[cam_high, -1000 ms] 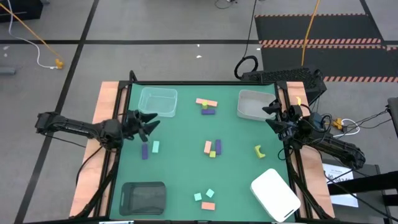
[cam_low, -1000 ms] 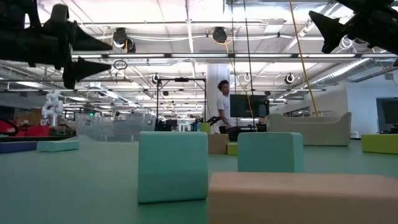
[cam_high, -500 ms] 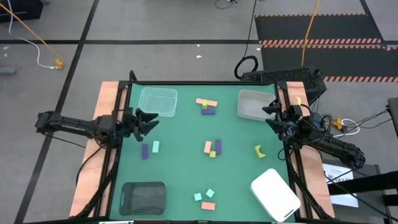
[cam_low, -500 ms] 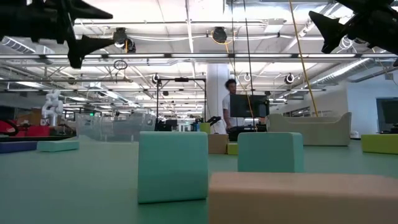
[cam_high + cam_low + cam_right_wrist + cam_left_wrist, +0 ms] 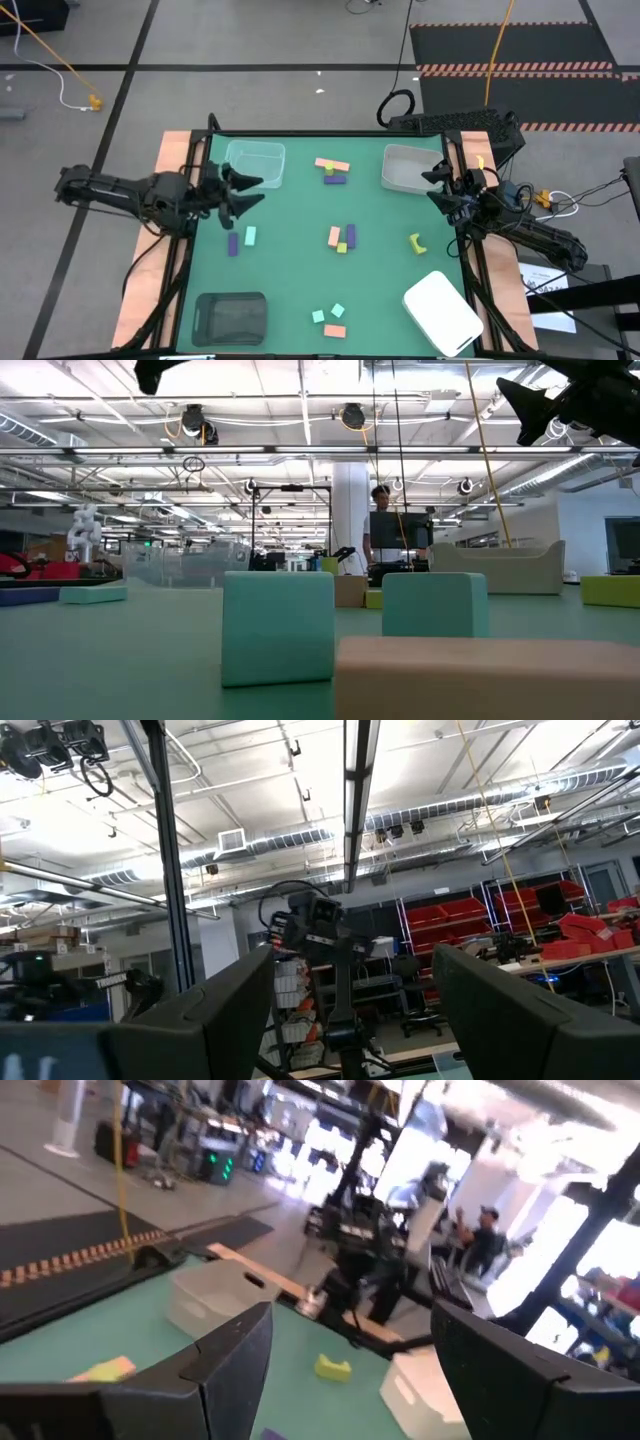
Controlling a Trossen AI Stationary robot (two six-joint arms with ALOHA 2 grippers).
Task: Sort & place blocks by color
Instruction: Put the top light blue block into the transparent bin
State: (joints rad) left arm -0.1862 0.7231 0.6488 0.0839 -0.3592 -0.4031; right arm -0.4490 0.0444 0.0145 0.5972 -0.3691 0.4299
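Sorting not begun: my left end effector (image 5: 243, 192) hovers, fingers apart, empty, high up near the clear tray; next, descend and grasp.

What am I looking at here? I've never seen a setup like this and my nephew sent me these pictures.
It is a robot with two dark jointed arms working at a green table. One picture looks straight down, one looks level across the tabletop, and two come from cameras on the wrists. Each arm ends in a two-fingered claw: the left claw hovers open near a clear plastic tray, the right claw waits open by a pale grey tray. A dark tray and a white tray sit at the near corners. Small coloured blocks, pink, purple, yellow-green and teal, lie scattered between them. Neither claw holds anything.
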